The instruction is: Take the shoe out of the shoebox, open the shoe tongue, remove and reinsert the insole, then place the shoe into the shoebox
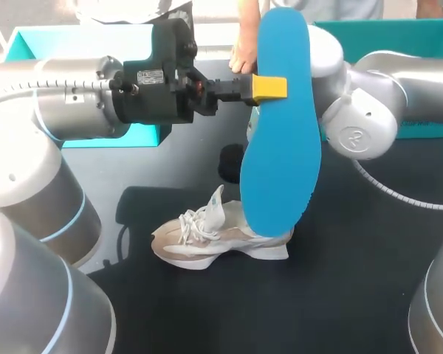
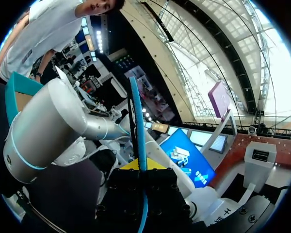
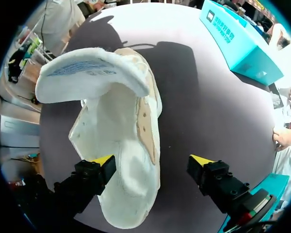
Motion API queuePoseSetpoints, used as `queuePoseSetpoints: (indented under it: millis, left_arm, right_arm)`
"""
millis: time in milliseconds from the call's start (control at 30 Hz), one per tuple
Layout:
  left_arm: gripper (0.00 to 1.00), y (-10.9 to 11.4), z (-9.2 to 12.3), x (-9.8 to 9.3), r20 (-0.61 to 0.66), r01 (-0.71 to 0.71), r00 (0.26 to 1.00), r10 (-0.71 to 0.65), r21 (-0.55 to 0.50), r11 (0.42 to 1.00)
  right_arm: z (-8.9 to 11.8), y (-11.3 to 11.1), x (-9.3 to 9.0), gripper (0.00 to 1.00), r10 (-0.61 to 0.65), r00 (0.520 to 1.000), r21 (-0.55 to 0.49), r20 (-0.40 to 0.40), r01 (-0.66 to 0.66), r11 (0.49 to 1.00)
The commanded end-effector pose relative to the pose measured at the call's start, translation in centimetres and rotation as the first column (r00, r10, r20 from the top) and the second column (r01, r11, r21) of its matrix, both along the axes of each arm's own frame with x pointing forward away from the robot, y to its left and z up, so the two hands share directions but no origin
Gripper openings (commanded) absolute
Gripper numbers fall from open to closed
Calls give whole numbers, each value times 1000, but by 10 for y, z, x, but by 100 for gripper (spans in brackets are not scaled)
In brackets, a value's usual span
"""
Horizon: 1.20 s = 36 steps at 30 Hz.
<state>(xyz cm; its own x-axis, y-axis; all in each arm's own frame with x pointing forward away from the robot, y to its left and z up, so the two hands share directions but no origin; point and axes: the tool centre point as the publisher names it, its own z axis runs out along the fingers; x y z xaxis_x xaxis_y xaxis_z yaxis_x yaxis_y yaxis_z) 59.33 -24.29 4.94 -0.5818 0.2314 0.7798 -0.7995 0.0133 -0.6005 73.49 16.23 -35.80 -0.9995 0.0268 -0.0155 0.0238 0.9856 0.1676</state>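
Reaching across high up, the left gripper [image 1: 269, 88] pinches the blue insole [image 1: 280, 155] and holds it upright. The right gripper [image 3: 153, 161] hangs open over the shoe [image 3: 119, 121].

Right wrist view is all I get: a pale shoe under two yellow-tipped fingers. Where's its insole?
Observer: The left gripper holds the blue insole in the air above the shoe.
Operator: Lying flat?
Observer: No, upright, wide end down, pinched at one long edge.
Operator: Is it really clamped?
Observer: Yes. In the left wrist view it runs edge-on between the fingers, which touch it from both sides.
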Motion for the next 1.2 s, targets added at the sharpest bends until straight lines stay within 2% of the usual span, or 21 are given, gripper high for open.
queuePoseSetpoints:
  millis: [33,67,100,133,233,433,567,667,867,1000,1067,1200]
  left_arm:
    - [0,-1,-1,-4,-2,-7,1000,7,0,1000]
    - [0,-1,-1,-4,-2,-7,1000,7,0,1000]
    - [0,-1,-1,-4,-2,-7,1000,7,0,1000]
    - [0,-1,-1,-4,-2,-7,1000,7,0,1000]
    - [0,-1,-1,-4,-2,-7,1000,7,0,1000]
    - [0,-1,-1,-4,-2,-7,1000,7,0,1000]
    - [0,-1,-1,-4,-2,-7,1000,7,0,1000]
    - [0,-1,-1,-4,-2,-7,1000,7,0,1000]
    - [0,-1,-1,-4,-2,-7,1000,7,0,1000]
    - [0,-1,-1,-4,-2,-7,1000,7,0,1000]
    - [0,-1,-1,-4,-2,-7,1000,7,0,1000]
    - [0,-1,-1,-4,-2,-7,1000,7,0,1000]
  right_arm:
    - [-29,8,13,89,13,999,4,-33,-13,1000]
    - [-32,8,14,75,13,999,16,-34,-12,1000]
    - [-34,8,16,66,14,999,15,-35,-14,1000]
    - [-35,9,16,50,16,999,17,-39,-15,1000]
    - [-37,10,18,38,15,999,24,-43,-14,1000]
    - [-46,14,13,37,16,998,35,-66,-14,999]
    - [-53,16,12,33,17,996,39,-86,-13,999]
    - [-58,17,11,0,11,994,28,-106,-8,1000]
    - [-46,12,4,0,-77,988,6,-132,78,997]
    - [-27,9,-6,0,-186,969,-14,-165,186,982]
    - [-17,7,-11,0,-251,950,5,-186,257,967]
    - [4,9,-20,0,-386,880,-27,-277,395,918]
